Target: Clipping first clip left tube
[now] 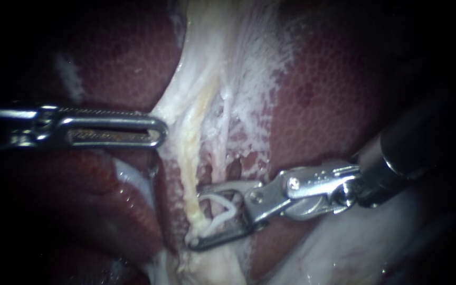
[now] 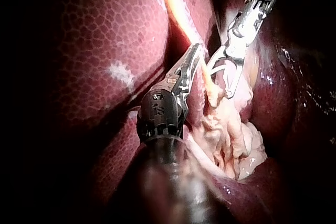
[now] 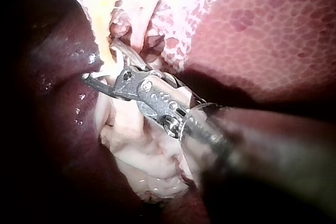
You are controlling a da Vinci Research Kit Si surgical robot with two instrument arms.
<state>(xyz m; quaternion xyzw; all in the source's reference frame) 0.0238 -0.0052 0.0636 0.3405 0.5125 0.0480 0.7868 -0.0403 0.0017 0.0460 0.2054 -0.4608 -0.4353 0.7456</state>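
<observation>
Nearest, my right instrument (image 1: 197, 217) comes in from the right, bright steel with a riveted neck. Its hand stands apart with a white, V-shaped clip (image 1: 222, 208) inside it, just right of the left tube (image 1: 188, 158) low on its run. The tube is a thin, pale yellow, waxy cord whose long axis runs steeply up the endoscope view, leaning slightly right toward its far end. Beyond it my left instrument (image 1: 157, 129), slotted and finely toothed, lies level with its hand together, tip against the frayed white membrane (image 1: 249, 68), with mottled dark-red liver (image 1: 333, 79) behind.
</observation>
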